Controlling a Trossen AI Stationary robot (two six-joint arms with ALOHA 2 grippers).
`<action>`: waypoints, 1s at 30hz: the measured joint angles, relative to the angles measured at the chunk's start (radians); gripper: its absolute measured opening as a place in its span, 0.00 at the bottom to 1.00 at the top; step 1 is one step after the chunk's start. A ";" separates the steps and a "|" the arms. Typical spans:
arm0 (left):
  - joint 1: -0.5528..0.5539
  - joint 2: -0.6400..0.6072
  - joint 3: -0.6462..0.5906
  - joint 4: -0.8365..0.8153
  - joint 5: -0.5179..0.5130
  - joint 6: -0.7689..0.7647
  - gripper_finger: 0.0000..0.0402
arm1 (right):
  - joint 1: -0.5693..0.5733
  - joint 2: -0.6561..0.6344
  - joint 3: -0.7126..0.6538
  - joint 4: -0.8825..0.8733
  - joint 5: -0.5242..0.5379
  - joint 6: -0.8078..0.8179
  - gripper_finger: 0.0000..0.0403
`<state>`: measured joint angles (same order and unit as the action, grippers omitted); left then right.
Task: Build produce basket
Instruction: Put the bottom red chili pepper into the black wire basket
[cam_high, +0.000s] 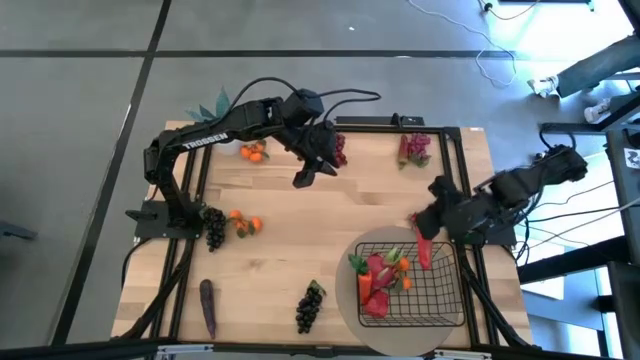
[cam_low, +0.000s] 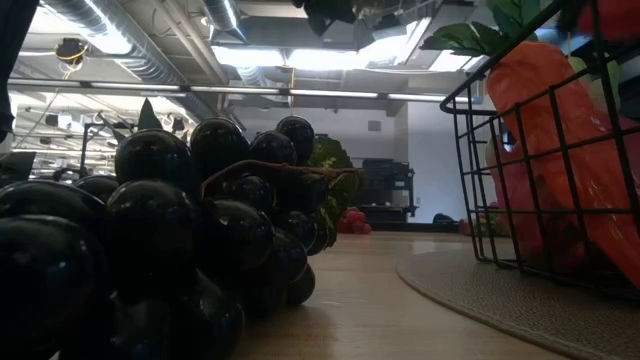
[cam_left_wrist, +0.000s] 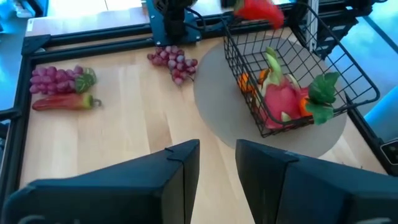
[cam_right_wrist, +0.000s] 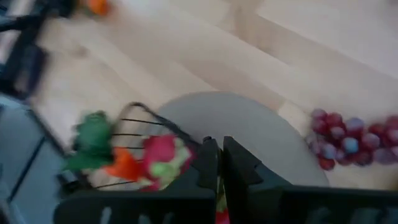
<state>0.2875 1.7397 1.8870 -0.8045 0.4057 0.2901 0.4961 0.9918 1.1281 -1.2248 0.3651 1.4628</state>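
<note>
The black wire basket (cam_high: 440, 300) stands on a round beige mat (cam_high: 350, 310) at the near right. It holds a pink dragon fruit (cam_left_wrist: 280, 102), a carrot and other produce. My right gripper (cam_high: 418, 228) hangs over the basket's far rim, shut on a red chili (cam_high: 425, 252). My left gripper (cam_high: 305, 178) hovers open and empty over the far middle of the table. Loose on the table are tangerines (cam_high: 253, 152), dark grapes (cam_high: 310, 305), an eggplant (cam_high: 208, 305), and pink grapes (cam_left_wrist: 53, 79) beside another chili (cam_left_wrist: 62, 102). My right gripper pinches the red chili by one end (cam_high: 420, 240) between its two fingers, coming at it from above and slanting down. The chili hangs below the fingers, clear of the table, over the basket's far rim (cam_left_wrist: 249, 28). The fingers hide the exact place of contact.
A second dark grape bunch (cam_high: 213, 228) and more tangerines (cam_high: 245, 225) lie at the left. Reddish grapes (cam_left_wrist: 174, 62) lie near the mat's far edge. A spiky green plant (cam_high: 210, 105) stands at the far left corner. Bare wood shows in the table's middle.
</note>
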 joint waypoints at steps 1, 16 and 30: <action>0.000 0.000 0.000 0.003 0.000 -0.001 0.23 | 0.009 -0.003 -0.032 0.011 -0.001 0.013 0.00; 0.036 0.000 0.000 0.016 -0.008 -0.103 0.23 | 0.126 0.001 -0.277 0.248 0.039 -0.005 0.00; 0.040 0.000 0.000 0.055 -0.053 -0.106 0.23 | 0.312 0.140 -0.284 0.308 0.105 -0.029 0.00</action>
<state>0.3271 1.7397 1.8870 -0.7496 0.3531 0.1845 0.8079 1.1317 0.8436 -0.9164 0.4702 1.4342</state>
